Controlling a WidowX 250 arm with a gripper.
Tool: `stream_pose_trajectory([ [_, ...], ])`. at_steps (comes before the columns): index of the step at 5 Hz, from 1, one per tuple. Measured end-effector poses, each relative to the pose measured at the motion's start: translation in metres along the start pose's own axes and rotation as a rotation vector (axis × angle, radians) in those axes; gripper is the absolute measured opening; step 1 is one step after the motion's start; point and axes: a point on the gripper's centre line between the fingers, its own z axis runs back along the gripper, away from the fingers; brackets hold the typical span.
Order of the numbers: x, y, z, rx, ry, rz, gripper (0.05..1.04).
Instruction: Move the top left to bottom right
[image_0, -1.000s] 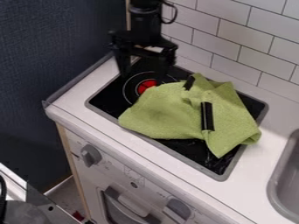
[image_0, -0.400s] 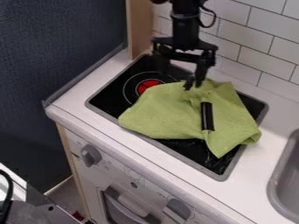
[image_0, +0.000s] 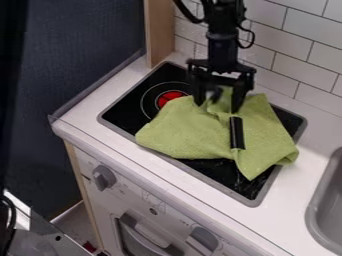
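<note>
Camera view, and the black arm (image_0: 222, 46) hangs upright, its gripper (image_0: 218, 105) unclenched, fingers spread at the green cloth (image_0: 190, 127), which sprawls across the stovetop (image_0: 125, 111) from back edge to front!

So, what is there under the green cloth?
The black stovetop, which shows around the green cloth. Anything else beneath is covered, so I cannot tell.
</note>
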Motion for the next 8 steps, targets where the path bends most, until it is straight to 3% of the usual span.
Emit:
stream_pose_trajectory([
  [1,-0.001,0.005,-0.009,0.010,0.031,0.000,0.655],
  [2,0.000,0.005,-0.010,0.012,0.024,-0.002,0.350],
  [3,0.001,0.007,-0.011,0.020,0.016,0.008,0.142],
  [4,-0.004,0.002,-0.002,0.016,-0.017,0.019,0.055],
  [5,-0.016,-0.014,0.016,0.000,-0.080,0.040,0.052],
  [6,-0.035,-0.034,0.020,-0.004,-0.131,0.082,0.052],
  [7,-0.059,-0.051,0.021,-0.002,-0.213,0.186,0.052],
  [8,-0.083,-0.068,0.014,-0.017,-0.250,0.284,0.052],
])
